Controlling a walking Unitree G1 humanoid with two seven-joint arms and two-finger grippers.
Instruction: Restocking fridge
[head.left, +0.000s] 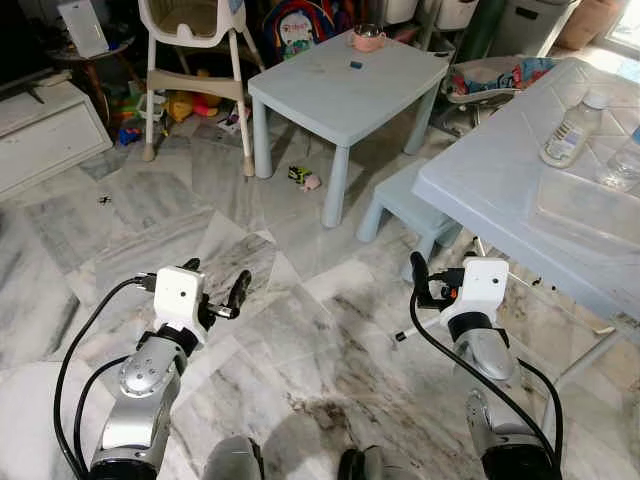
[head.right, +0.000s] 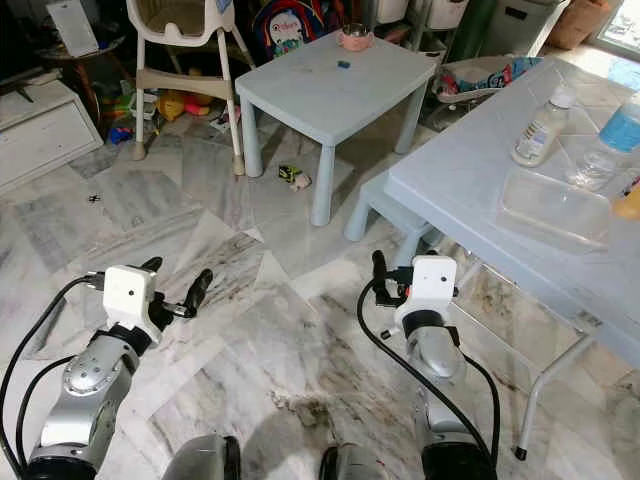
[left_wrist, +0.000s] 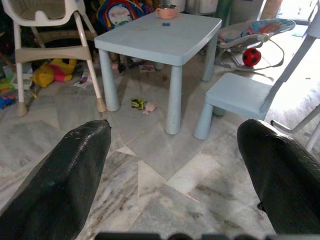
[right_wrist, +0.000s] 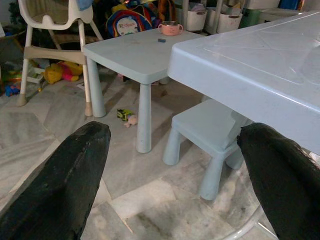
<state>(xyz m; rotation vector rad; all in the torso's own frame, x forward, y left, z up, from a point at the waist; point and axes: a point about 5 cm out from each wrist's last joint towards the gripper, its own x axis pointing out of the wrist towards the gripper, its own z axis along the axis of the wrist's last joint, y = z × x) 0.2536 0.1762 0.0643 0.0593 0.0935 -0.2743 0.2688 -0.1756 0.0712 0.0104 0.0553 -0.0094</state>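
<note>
Bottles (head.right: 540, 128) for the fridge stand near the far edge of the folding table (head.right: 470, 180), beside a clear tray (head.right: 555, 210). I hold the left gripper (head.left: 212, 290) and right gripper (head.left: 437, 280) high over the floor, at about the height of the folding table's top, both spread and grasping nothing. I judge this the approach step; next I must turn right and raise the right arm to a bottle.
</note>
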